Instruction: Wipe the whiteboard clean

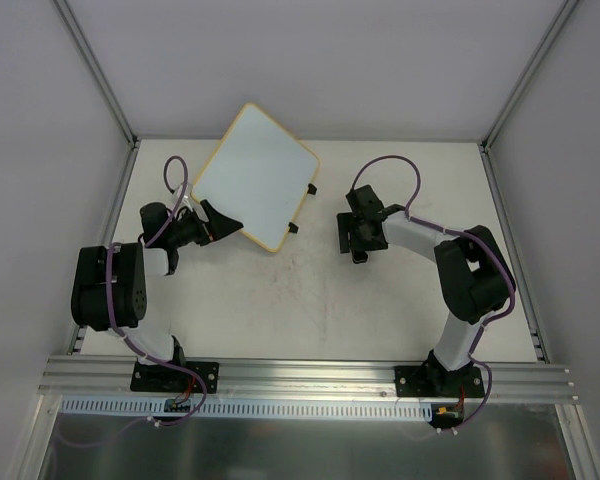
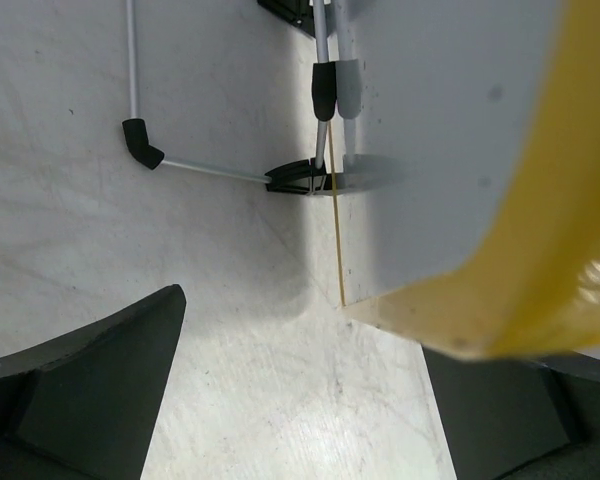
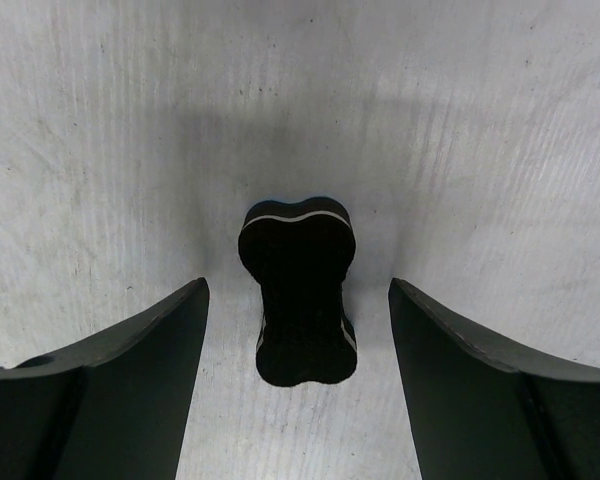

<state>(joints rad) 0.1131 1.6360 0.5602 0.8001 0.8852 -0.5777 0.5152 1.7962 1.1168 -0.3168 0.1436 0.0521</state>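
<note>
The white rectangular whiteboard with a yellow frame (image 1: 252,176) lies tilted at the far left part of the white surface (image 1: 320,310), and it stands on thin metal legs with black tips, which we see in the left wrist view (image 2: 140,140). In the top view its writing face looks clean; we find no marks on it, but small or faint strokes could be too fine to see from there.

The left hand (image 1: 220,222) is at the near corner of the board. In its wrist view the yellow frame corner (image 2: 540,250) sits between the two dark fingers, which are spread; we cannot tell if one of them touches the frame.

To the right, well apart from the board, the small black eraser with a thin white line around it (image 3: 298,292) lies on the surface. The right hand (image 1: 361,240) hangs just over it with the fingers (image 3: 110,380) spread wide on both sides, not pressing it.

We judge that this fits two stages: the right hand is about to pinch the eraser before wiping, or it just let it go after wiping a board that is now clean. If marks do remain, the wiping would need a firm pinch on the eraser's narrow middle and a steady board.
</note>
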